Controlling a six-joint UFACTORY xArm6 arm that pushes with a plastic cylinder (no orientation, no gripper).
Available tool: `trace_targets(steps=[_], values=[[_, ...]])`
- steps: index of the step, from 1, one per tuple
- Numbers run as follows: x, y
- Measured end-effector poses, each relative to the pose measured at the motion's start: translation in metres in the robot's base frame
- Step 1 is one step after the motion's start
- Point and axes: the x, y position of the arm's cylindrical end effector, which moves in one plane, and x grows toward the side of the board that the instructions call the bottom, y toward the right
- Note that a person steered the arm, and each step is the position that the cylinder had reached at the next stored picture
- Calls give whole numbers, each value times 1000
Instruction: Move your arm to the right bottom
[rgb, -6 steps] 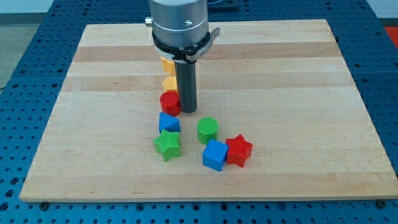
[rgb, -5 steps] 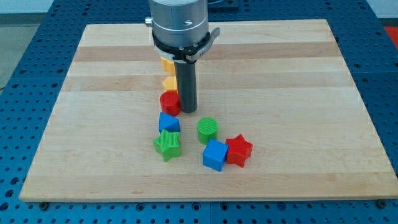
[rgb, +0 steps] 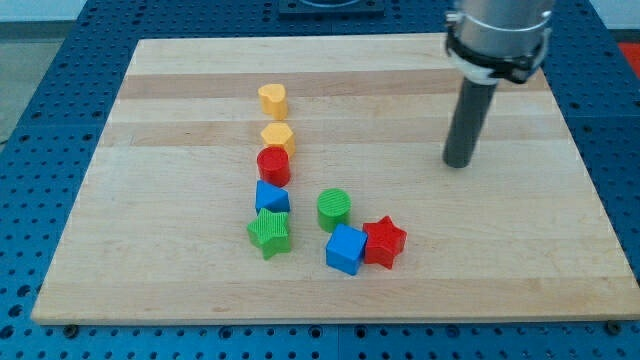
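Scene: a pale wooden desk (rgb: 180, 290) seen from above and in front, lying on a blue perforated base.
Tool: a straight dark rod hanging from a grey arm at the view's upper right; it has no jaws, so it neither opens nor closes and holds nothing.
My tip (rgb: 457, 164): resting on bare wood in the right half of the desk, above the middle height, touching no block.
Blocks, left column: a yellow heart (rgb: 272, 99) at the top, then a yellow hexagon (rgb: 277, 136), a red cylinder (rgb: 273, 165), a blue block (rgb: 272, 196) and a green star (rgb: 270, 232), running down the view close together.
Blocks, lower middle: a green cylinder (rgb: 334, 209), with a blue cube (rgb: 346, 248) and a red star (rgb: 384, 242) side by side just below it.
Key relation: the goal, the desk's right bottom corner (rgb: 590, 300), lies down the view and to the right of my tip.
Path: by my judgement clear, since every block sits to the view's left of my tip, the red star being nearest.
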Motion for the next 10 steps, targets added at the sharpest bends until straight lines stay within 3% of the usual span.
trace_targets(steps=[4, 6, 10], values=[[-13, 39], [-13, 151], [3, 178]])
